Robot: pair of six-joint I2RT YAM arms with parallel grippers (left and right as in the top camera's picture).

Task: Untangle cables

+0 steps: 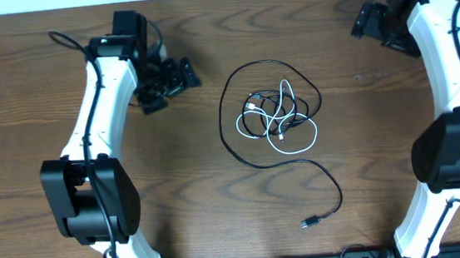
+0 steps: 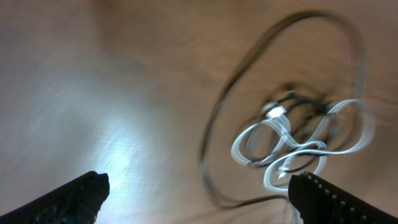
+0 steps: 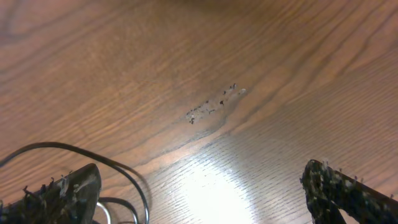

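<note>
Overhead: thin black and white cables [image 1: 275, 115] knotted, left gripper [image 1: 166, 80] and right gripper [image 1: 368, 22] both spread wide, empty. Pinching two strands together could cinch the knot tighter.

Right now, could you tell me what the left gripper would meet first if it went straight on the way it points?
Most likely the black cable, whose wide outer loop lies on the table just ahead of the left gripper, then the white cable tangled behind it; blur makes depth uncertain.
</note>
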